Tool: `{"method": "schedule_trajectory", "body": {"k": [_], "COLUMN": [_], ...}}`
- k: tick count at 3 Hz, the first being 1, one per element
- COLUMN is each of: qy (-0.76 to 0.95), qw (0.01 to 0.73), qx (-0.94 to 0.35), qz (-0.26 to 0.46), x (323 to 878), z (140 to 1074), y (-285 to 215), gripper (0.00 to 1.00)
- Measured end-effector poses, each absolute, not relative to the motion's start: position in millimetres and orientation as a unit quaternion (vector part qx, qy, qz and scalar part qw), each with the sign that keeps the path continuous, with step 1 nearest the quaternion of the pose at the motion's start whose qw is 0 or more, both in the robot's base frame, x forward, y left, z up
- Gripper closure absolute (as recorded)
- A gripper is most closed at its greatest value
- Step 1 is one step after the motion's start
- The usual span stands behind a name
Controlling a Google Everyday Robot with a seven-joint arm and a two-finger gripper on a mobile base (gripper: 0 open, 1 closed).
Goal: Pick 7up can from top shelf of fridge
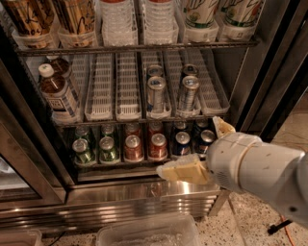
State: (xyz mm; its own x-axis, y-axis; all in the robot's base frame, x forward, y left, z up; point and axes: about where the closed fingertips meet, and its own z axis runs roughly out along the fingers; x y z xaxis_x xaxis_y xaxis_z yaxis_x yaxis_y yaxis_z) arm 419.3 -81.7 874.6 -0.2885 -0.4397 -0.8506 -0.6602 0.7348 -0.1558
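Note:
The fridge [144, 199] stands open in front of me. Its top shelf [134, 48] is a dark wire rack holding clear bins, brown tall cans, clear bottles and, at the right, two white cans with green lettering. I take the left of these for the 7up can [199, 13]; its top is cut off by the frame edge. My gripper [188, 146] hangs low at the right, in front of the bottom row of cans and far below the top shelf. Its cream fingers [185, 171] are spread apart with nothing between them.
The middle rack has white slotted lanes [127, 86], brown bottles [57, 93] at the left and blue-silver cans [156, 93]. Small green cans [82, 150] and red cans [133, 146] line the bottom. A clear tub [149, 233] lies on the floor. The dark door frame [272, 81] stands at the right.

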Motion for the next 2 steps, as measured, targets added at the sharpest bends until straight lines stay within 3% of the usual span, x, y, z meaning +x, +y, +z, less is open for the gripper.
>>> {"method": "schedule_trajectory", "body": {"k": [2], "qy": [0.76], "qw": [0.597], "qx": [-0.25], "qz": [0.06], "x": [462.9], "z": [919.1], "y": [-97.7], "gripper": [0.0]}}
